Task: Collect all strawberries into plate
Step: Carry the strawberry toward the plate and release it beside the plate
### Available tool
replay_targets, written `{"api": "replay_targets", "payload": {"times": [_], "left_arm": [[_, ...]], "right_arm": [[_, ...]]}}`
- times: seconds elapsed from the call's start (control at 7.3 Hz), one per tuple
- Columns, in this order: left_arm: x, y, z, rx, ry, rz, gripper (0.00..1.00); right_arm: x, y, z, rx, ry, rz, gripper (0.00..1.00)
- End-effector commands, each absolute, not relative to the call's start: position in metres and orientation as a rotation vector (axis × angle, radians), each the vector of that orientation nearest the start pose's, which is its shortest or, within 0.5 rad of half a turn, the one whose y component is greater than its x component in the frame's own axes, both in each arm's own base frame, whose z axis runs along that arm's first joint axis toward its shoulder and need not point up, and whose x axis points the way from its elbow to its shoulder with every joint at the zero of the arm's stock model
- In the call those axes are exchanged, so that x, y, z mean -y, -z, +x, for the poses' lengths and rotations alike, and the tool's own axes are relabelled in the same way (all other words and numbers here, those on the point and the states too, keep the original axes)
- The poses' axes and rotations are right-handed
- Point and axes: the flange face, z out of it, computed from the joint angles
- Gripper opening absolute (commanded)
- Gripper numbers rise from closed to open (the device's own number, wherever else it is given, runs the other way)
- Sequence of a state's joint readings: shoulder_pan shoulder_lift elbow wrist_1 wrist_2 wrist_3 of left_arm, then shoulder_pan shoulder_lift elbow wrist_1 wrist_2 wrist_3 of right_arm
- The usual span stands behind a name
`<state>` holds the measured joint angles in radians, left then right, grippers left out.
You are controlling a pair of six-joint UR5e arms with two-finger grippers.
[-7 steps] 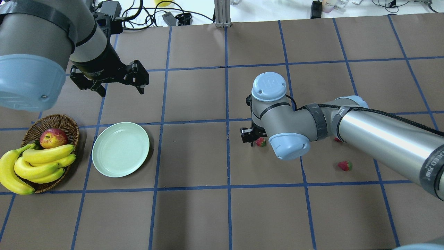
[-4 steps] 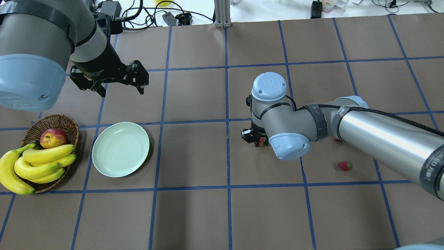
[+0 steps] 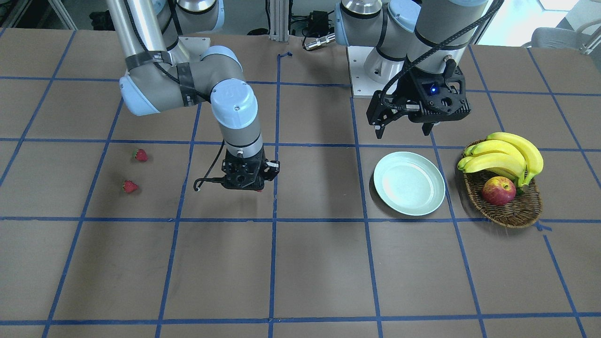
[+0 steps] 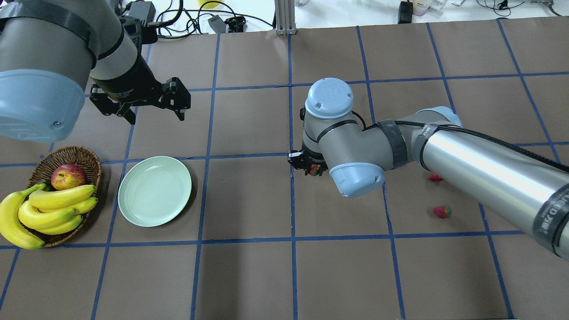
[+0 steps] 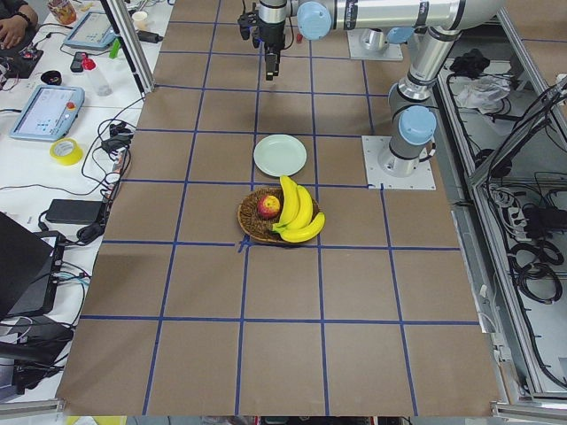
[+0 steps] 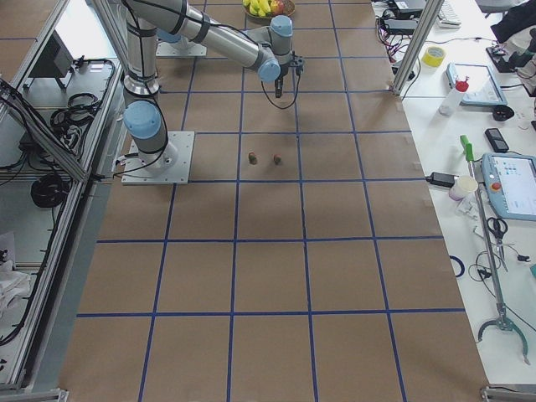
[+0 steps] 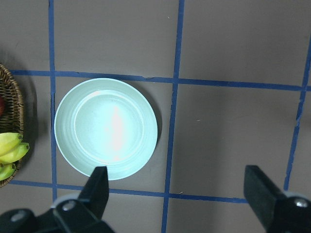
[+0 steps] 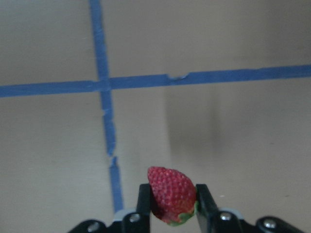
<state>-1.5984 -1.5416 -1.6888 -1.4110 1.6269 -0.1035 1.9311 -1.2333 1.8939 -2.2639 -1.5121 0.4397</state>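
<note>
Now the right pincer [image 4: 306, 165] was clamped on one strawberry [image 8: 170, 189], with a finger on each side of it. It hung near the middle of the bench [image 4: 249, 275] and looked to be just off the top. The plate [image 4: 126, 195] sat empty toward the bench's left end, just beside the basket [image 4: 84, 153] of fruit. Two more strawberries [image 4: 435, 177] [image 4: 442, 212] lay toward the right end, near each other but not touching. The left pincer [image 7: 179, 194] hung in the air close to the plate, fingers wide apart, holding nothing.

The job in hand looked like carrying this berry to the plate. A strawberry is soft, so I think the squeeze should stay gentle, just enough that it does not slip. The arm should go straight toward the left end and steer clear of the other arm. It should come down low over the middle of the plate before letting go. Dropped from high up or near the rim, the berry could roll off.
</note>
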Motion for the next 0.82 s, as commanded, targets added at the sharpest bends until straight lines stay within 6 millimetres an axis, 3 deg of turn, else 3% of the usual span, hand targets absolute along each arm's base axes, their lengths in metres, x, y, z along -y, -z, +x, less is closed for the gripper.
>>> {"api": "replay_targets", "payload": {"times": [0.0, 0.14, 0.41, 0.55, 0.69], "left_arm": [[0.481, -0.46, -0.14, -3.087, 0.117, -0.126, 1.0], [0.481, -0.46, -0.141, -3.087, 0.115, -0.124, 1.0], [0.481, -0.46, -0.141, -3.087, 0.11, -0.124, 1.0], [0.48, -0.458, -0.141, -3.087, 0.105, -0.124, 1.0], [0.48, -0.456, -0.141, -3.087, 0.103, -0.123, 1.0]], "right_arm": [[0.438, -0.236, 0.386, -3.033, -0.004, 0.299, 0.0], [0.433, -0.223, 0.406, -3.032, -0.011, 0.321, 0.0], [0.449, -0.186, 0.441, -3.003, -0.004, 0.446, 0.0], [0.451, -0.193, 0.452, -2.984, 0.01, 0.474, 0.0], [0.451, -0.191, 0.454, -2.967, -0.017, 0.487, 0.21]]}}
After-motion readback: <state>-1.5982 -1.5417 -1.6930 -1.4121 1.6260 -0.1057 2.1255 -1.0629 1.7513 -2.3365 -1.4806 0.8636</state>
